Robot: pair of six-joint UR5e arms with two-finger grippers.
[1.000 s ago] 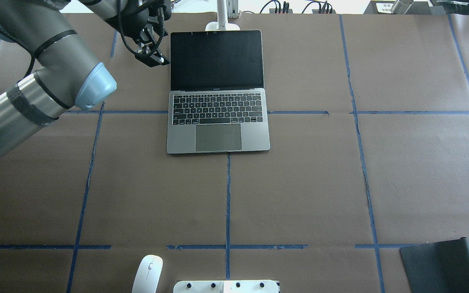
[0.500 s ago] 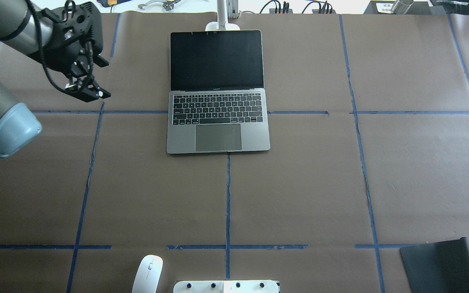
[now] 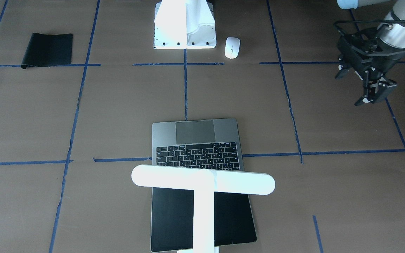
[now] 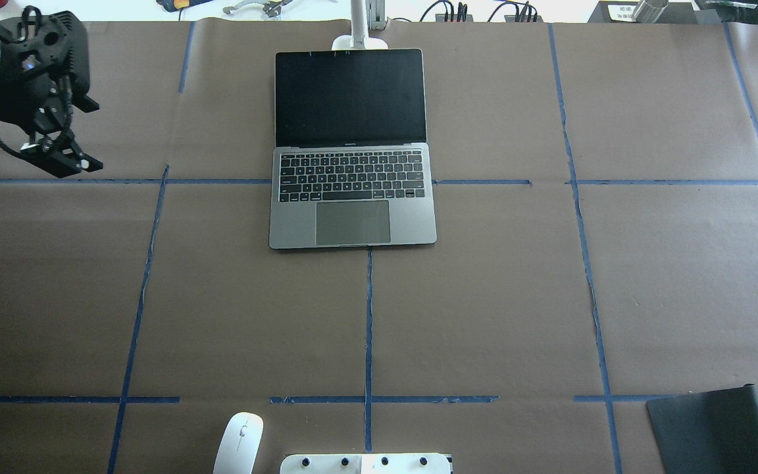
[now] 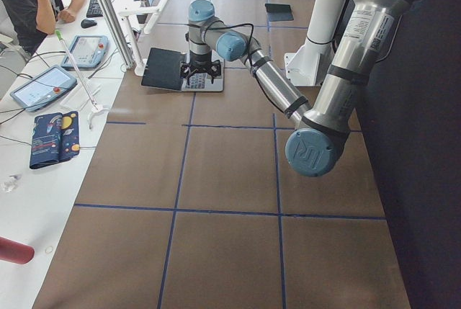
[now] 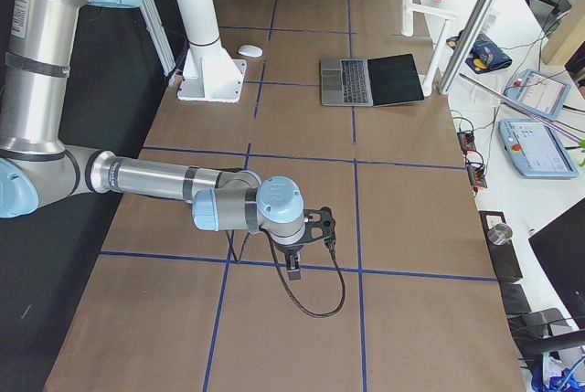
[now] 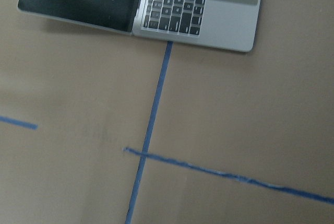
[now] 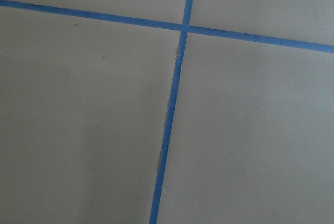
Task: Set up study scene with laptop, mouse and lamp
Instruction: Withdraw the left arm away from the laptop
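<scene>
- My left claw [image 4: 93,162], tips apart, hangs by the desk's [image 4: 484,316] 9 o'clock edge; open laptop [image 4: 353,220] at its 3 o'clock.
- Right claw [image 6: 294,271]: tips apart, empty, above bare table.

Opposite high views, same laptop [image 4: 353,197]

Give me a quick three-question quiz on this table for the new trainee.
1. True or false: the laptop is closed.
2. The mouse lies nearest to: A the laptop, B the white arm mount, C the left gripper.
3. What does the left gripper hold?
Key: 1 false. 2 B. 3 nothing.
</scene>
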